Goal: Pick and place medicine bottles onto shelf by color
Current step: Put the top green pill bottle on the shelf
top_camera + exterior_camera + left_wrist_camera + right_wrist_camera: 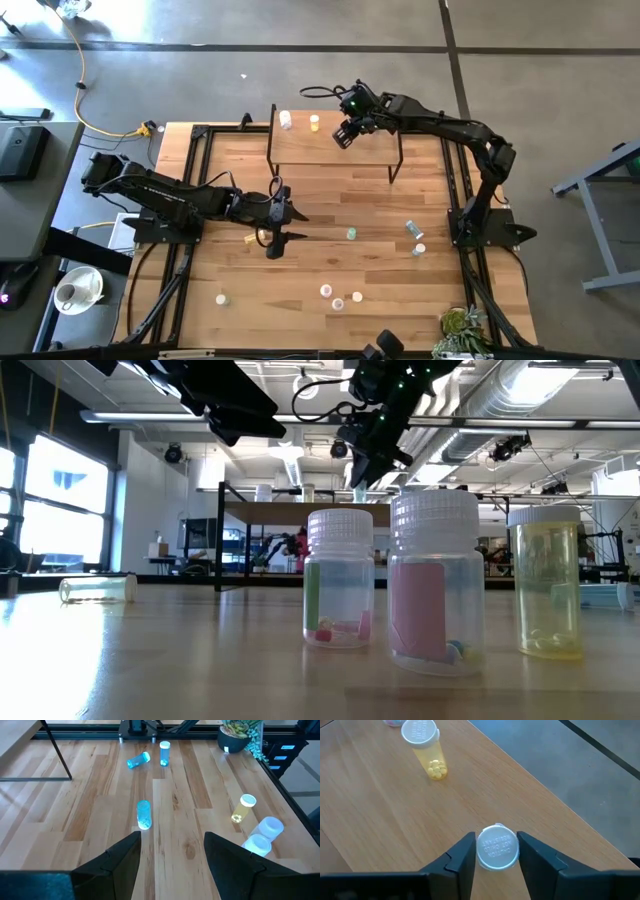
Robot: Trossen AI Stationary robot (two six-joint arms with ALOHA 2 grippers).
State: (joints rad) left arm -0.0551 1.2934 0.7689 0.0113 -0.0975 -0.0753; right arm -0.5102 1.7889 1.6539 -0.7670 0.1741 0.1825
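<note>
The shelf (330, 148) stands at the table's far side, with a white bottle (286, 120) and a yellow bottle (431, 755) upright on its board. My right gripper (497, 857) hovers over the shelf, open. Its fingers stand close on either side of a white-capped bottle (497, 848), which stands upright on the board; the cap hides the bottle's body. My left gripper (172, 865) waits open above the table's middle left with nothing between its fingers, and a teal bottle (143, 814) stands ahead of it. More medicine bottles (338, 297) are scattered on the tabletop. My right gripper has a finger (462, 857) on each side of the bottle's cap (485, 851), coming slanting down from above. A thin dark gap shows on one side. I cannot tell whether the other finger touches the cap.
One blue bottle lies and another stands near the right arm's base, and a green one (351, 233) is at mid-table. Three bottles (435, 585) stand close before the low camera. A potted plant (460, 325) sits at the near right corner. Several bottles stand between the shelf and the near edge.
</note>
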